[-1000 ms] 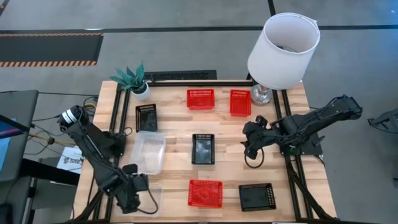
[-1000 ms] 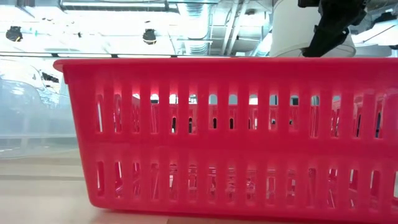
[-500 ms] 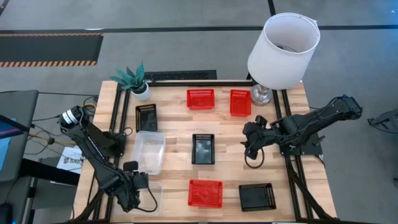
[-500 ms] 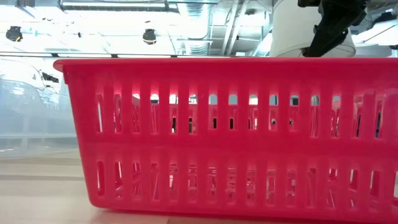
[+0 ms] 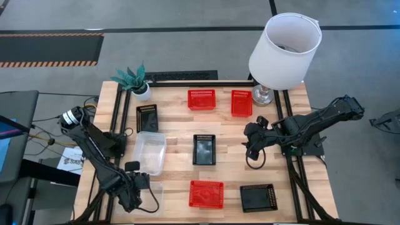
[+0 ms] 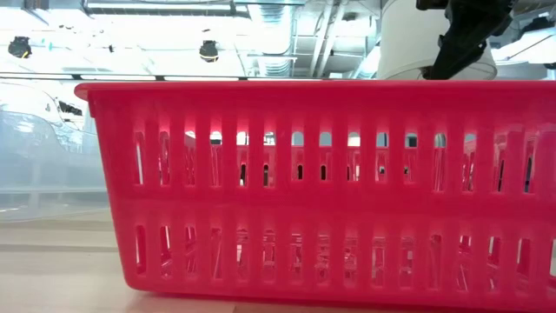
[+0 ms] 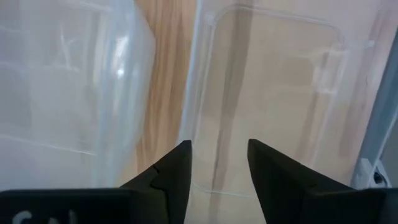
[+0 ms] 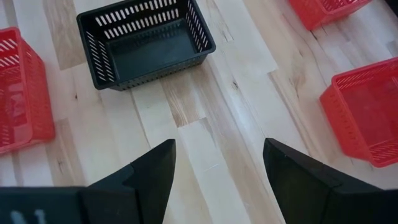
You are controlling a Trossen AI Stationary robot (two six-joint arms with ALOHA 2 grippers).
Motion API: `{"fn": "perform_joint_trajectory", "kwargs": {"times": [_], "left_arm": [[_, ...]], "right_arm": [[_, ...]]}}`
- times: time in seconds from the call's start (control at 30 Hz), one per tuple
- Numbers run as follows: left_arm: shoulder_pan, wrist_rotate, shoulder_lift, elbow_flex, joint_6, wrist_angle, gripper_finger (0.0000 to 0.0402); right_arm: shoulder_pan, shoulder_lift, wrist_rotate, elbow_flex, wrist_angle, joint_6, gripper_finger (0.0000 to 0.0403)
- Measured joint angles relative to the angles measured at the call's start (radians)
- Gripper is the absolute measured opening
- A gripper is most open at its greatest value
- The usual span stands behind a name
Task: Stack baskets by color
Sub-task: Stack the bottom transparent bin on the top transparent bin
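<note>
My left gripper [image 7: 217, 149] points down at the table's near left corner [image 5: 134, 189], open. Its two fingers stand on either side of the long wall of a clear basket [image 7: 280, 81] that rests flat on the table [image 5: 155, 195]. A second clear basket [image 5: 150, 153] lies just beyond it [image 7: 68, 81]. Three red baskets [image 5: 201, 99] [image 5: 241, 103] [image 5: 206, 194] and three black ones [image 5: 147, 117] [image 5: 204, 149] [image 5: 258, 197] rest apart on the wood. My right gripper [image 5: 249, 150] hangs open above the table's right half [image 8: 217, 149], with nothing between its fingers. My left gripper comes from above with the clear basket's long wall [image 7: 198, 106] between its fingers. One fingertip [image 7: 181, 155] stands right at the rim. I cannot tell whether either finger touches the wall. The basket lies flat on the table.
A white lampshade [image 5: 284, 50] stands at the far right corner and a potted green plant [image 5: 134, 80] at the far left. A black frame rail [image 5: 125, 112] runs along the left side. In the low view the near red basket [image 6: 321, 191] fills the picture.
</note>
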Motion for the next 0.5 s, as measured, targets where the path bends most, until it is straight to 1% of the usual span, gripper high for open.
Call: {"fn": "perform_joint_trajectory", "kwargs": {"times": [0.33, 0.43, 0.5], "left_arm": [[0.049, -0.001, 0.000, 0.003, 0.102, -0.023, 0.0142], [0.065, 0.003, 0.000, 0.033, 0.130, -0.038, 0.0142], [0.074, -0.014, 0.000, 0.061, 0.154, -0.056, 0.0142]], "right_arm": [[0.000, 0.000, -0.029, 0.000, 0.000, 0.000, 0.0265], [0.000, 0.000, -0.042, 0.000, 0.000, -0.012, 0.0265], [0.000, 0.000, -0.042, 0.000, 0.000, -0.017, 0.0265]]}}
